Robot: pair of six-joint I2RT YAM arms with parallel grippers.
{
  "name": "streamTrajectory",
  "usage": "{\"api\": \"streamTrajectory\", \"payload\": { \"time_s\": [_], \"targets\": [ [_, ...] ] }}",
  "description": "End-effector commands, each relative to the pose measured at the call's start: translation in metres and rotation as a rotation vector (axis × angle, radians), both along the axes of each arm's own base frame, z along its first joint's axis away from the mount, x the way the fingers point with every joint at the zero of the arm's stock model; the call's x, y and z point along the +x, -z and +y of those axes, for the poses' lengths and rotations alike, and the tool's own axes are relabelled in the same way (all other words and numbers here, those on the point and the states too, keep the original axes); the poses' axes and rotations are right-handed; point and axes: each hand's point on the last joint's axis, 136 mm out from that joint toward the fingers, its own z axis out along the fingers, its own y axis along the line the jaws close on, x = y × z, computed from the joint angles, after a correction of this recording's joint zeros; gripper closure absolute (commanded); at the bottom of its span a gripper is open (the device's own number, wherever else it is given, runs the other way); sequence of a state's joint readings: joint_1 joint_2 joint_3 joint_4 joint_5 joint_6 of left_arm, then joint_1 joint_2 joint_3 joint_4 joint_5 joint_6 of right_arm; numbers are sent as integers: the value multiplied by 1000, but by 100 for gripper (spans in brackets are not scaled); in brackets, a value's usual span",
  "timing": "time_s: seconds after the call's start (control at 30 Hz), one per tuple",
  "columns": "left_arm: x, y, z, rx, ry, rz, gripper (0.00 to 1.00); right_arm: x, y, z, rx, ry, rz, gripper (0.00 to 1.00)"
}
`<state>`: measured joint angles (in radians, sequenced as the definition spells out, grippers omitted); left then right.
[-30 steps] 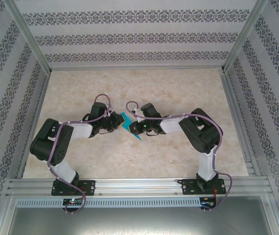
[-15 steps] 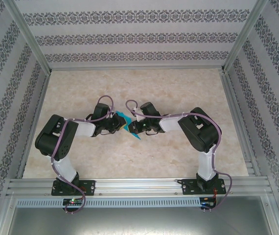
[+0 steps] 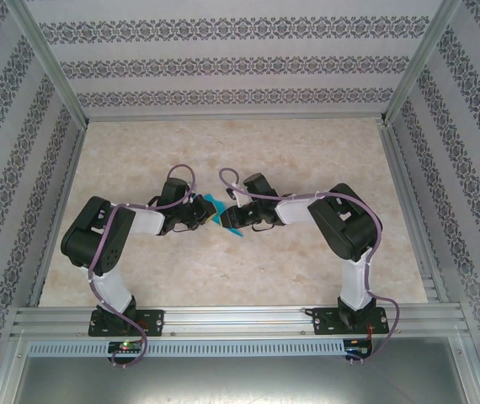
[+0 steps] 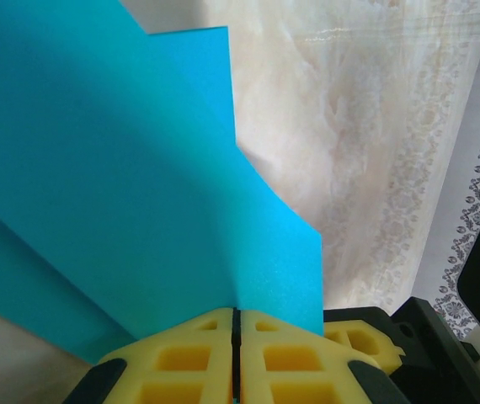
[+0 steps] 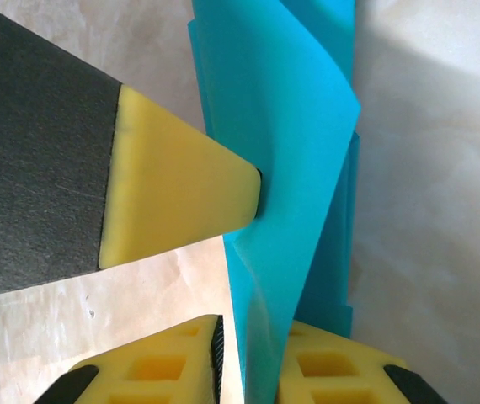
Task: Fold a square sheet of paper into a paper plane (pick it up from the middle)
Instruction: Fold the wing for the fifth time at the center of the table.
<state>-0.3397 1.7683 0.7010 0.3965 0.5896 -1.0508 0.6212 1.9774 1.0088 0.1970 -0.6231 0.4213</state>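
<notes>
On the marble-patterned table (image 3: 307, 151), the teal-blue sheet of paper (image 3: 216, 204) rests between the two pincers, which face each other tip to tip. The left pincer (image 3: 201, 212) is clenched on it. Its wrist camera shows the two yellow pads (image 4: 181, 358) pressed flat together with only a thin dark seam between them. The paper (image 4: 122, 185) rises straight out of that seam and spreads up and to the left of the tips in overlapping layers with slanted folded edges.

The right pincer (image 3: 230, 220) meets the sheet from the opposite side. In its wrist view the paper (image 5: 282, 126) runs as a narrow upright band of folded layers down between its own pads. The pad on that view's right (image 5: 333, 370) lies against the paper, while a sliver of table shows between the other pad and the sheet. I cannot tell whether these jaws are pinching or only straddling it. Just ahead of its tips, the left pincer's yellow fingertip (image 5: 181, 202) touches the sheet from the side. Seen from above, a pointed corner of paper juts out beside the right pincer's tips.
</notes>
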Motion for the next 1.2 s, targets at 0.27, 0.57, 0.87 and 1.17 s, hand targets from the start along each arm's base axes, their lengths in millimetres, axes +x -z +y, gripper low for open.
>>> {"api": "streamTrajectory", "payload": {
  "time_s": [0.27,0.57,0.87,1.17],
  "targets": [
    [-3,4,4,54,6,-4,89,-4,-2,-5,48,19,90,80],
    [-4,0,1,38,19,-16,89,-2,-18,-6,59,26,96,74],
    [-4,-1,0,28,23,-16,89,-2,-26,-8,54,26,94,74],
    [-7,2,4,43,11,-11,89,-6,-10,-10,25,26,129,88]
  ]
}}
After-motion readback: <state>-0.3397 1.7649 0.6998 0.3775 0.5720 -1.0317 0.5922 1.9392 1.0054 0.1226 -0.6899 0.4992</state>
